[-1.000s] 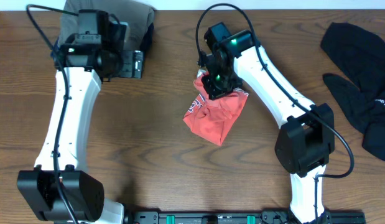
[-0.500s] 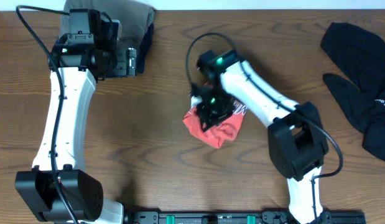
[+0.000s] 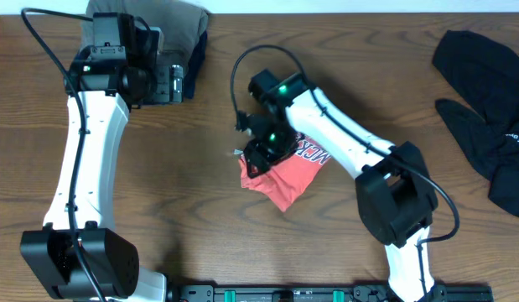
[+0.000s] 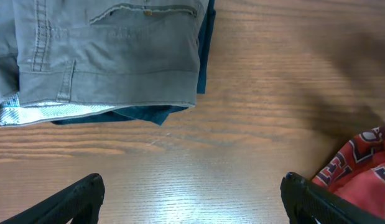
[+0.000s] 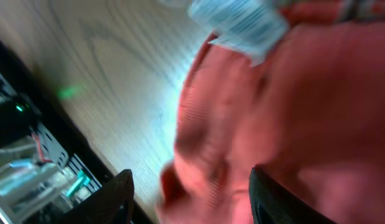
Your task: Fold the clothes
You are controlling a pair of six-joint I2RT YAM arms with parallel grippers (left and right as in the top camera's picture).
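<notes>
The coral-red T-shirt (image 3: 291, 174) lies crumpled at the table's middle, its white-and-navy lettering partly showing. My right gripper (image 3: 257, 155) hangs over the shirt's left edge. In the right wrist view the picture is blurred: the jaws (image 5: 191, 202) stand apart, red cloth (image 5: 292, 112) bunches between them, and bare wood shows beside the left finger. A white tag (image 5: 239, 22) shows at the top. My left gripper (image 3: 177, 81) is open over bare wood (image 4: 192, 199), the shirt's edge (image 4: 360, 174) to its right. The black garment (image 3: 485, 101) lies at the far right.
A folded pile of grey trousers over dark blue cloth (image 3: 182, 27) sits at the back left, right beside the left gripper, and fills the top of the left wrist view (image 4: 111, 50). A black rail (image 3: 309, 294) runs along the table's front edge.
The right gripper moved left and toward the front, dragging the red shirt with it, and its jaws went from shut to apart. The left arm shifted slightly left early on, then stayed still.
</notes>
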